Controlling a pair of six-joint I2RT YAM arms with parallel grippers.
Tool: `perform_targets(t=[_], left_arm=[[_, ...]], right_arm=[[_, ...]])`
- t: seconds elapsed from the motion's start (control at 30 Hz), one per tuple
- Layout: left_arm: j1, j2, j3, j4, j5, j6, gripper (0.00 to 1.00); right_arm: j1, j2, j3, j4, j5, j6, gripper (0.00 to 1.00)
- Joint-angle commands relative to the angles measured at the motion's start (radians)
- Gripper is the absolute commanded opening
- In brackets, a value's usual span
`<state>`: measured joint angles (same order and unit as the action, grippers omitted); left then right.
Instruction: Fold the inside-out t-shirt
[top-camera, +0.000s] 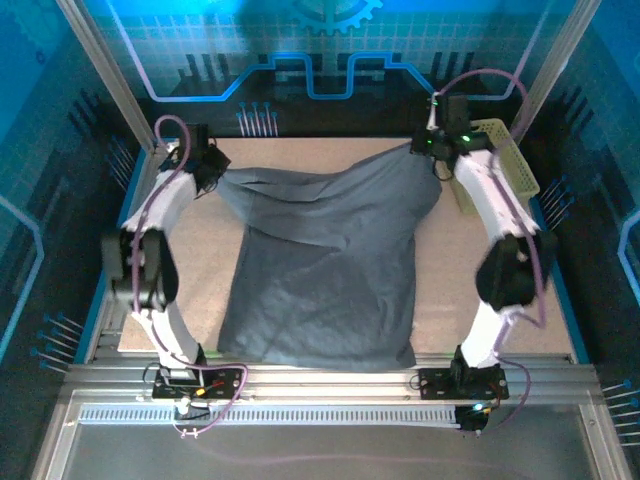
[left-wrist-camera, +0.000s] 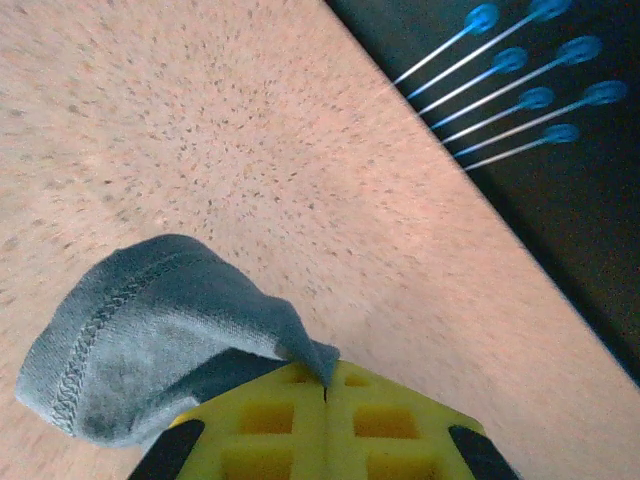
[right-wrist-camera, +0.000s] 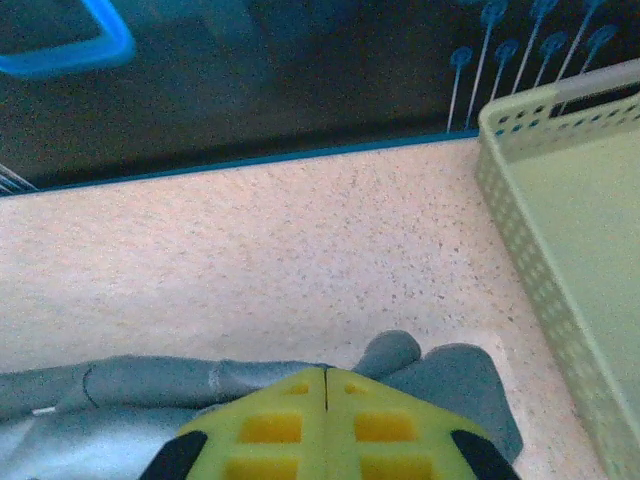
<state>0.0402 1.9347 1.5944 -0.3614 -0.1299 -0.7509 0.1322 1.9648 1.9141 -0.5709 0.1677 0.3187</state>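
Holding t-shirt (top-camera: 320, 270) taut between left gripper (left-wrist-camera: 325, 395) and right gripper (right-wrist-camera: 325, 385), jaws pinched on far corners. Likely flattening it on counter (top-camera: 455, 300).

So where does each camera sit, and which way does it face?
Top external: above and behind, looking down on the slate-grey fabric t-shirt; left arm and right arm show.
Left wrist: on the left arm, facing its left pincer pinching the t-shirt's edge.
Right wrist: on the right arm, facing past its right pincer to the pale yellow-green plastic basket.
All share the t-shirt.
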Motion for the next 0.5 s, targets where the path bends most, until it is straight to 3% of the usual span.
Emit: perform_targets(t=[0.0, 0.03, 0.1, 0.17, 0.2, 0.27, 0.47], left_arm=[[0.039, 0.232, 0.317, -0.120, 0.030, 0.028, 0.35], [0.049, 0.309, 0.443, -0.206, 0.048, 0.029, 0.50], [0.060, 0.382, 0.604, -0.322, 0.041, 0.033, 0.65], [0.068, 0.368, 0.645, -0.351, 0.031, 0.058, 0.79], [0.067, 0.348, 0.641, -0.356, 0.018, 0.073, 0.86], [0.064, 0.283, 0.602, -0.370, -0.006, 0.096, 0.97], [0.025, -0.017, 0.195, -0.246, 0.037, 0.090, 0.97]], right_arm=[[-0.024, 0.260, 0.381, -0.092, 0.034, -0.008, 0.50], [-0.023, 0.349, 0.543, -0.178, 0.055, -0.020, 0.62], [-0.023, 0.517, 0.844, -0.346, 0.088, -0.021, 0.80], [-0.024, 0.592, 1.037, -0.457, 0.083, -0.028, 0.86], [-0.022, 0.588, 1.048, -0.478, 0.081, -0.033, 0.87], [-0.012, 0.504, 0.932, -0.481, 0.086, -0.036, 0.88], [0.046, -0.010, 0.113, -0.102, 0.034, -0.036, 0.89]])
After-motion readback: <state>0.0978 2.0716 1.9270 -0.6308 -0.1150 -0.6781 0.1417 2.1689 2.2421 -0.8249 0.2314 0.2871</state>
